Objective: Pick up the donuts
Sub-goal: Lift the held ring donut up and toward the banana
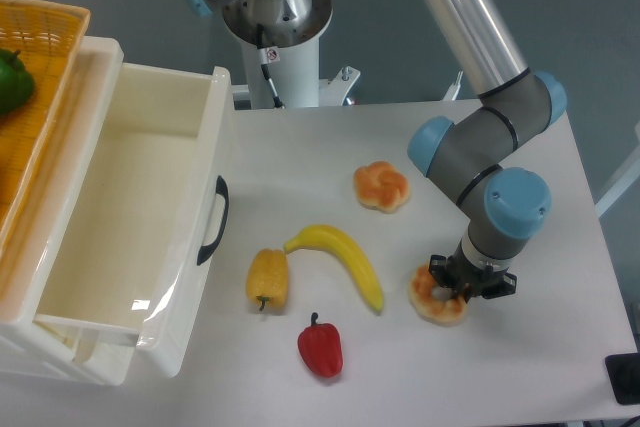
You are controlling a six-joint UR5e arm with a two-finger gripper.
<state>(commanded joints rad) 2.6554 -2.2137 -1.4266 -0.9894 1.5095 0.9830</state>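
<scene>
In the fixed camera view you see the pincer (455,285) pointing straight down at the right part of the white surface (320,147), with its narrow black fingers closed in on the donuts (432,297). The fingers sit at the ring's upper right edge, over or in the centre hole, and appear to grip the rim there; you cannot tell whether the ring is off the surface or resting on it. The grey and blue wrist of the arm (480,162) rises above the pincer and hides most of it.

Taking the donuts as your landmark: the banana (340,262) lies just to their left, curving from upper left to lower right. The yellow pepper (268,279) is further left, beyond the banana's upper end. The red pepper (320,347) sits to the lower left, near the front edge. A small orange-and-cream bun-like toy (381,187) lies above and a little left of them. Far to the left stands an open white plastic bin (150,237) with a black handle, and beyond it a wicker basket (40,57) holding a green pepper (10,82).
</scene>
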